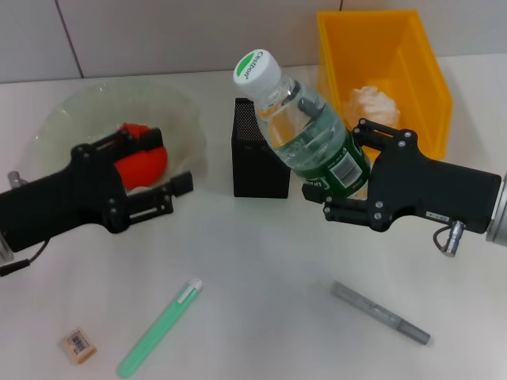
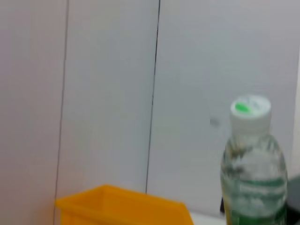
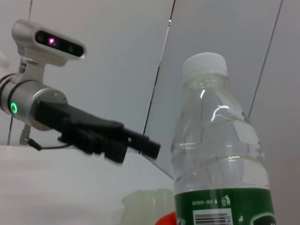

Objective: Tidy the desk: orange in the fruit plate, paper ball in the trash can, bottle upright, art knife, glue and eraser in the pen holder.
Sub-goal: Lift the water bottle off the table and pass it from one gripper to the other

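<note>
Bottle (image 1: 305,131) tilts, clamped in right tool (image 1: 337,178).

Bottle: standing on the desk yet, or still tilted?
Tilted. The right gripper holds the bottle by its label end, cap leaning toward the pen holder; not standing free.

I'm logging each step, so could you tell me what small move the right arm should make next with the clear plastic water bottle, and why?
Probably move it left, still held up, toward the left gripper. The right gripper holds the clear plastic, green-labelled water bottle at its label, lifted and leaning toward the black mesh pen holder. The left gripper sits by the red-orange orange.
</note>
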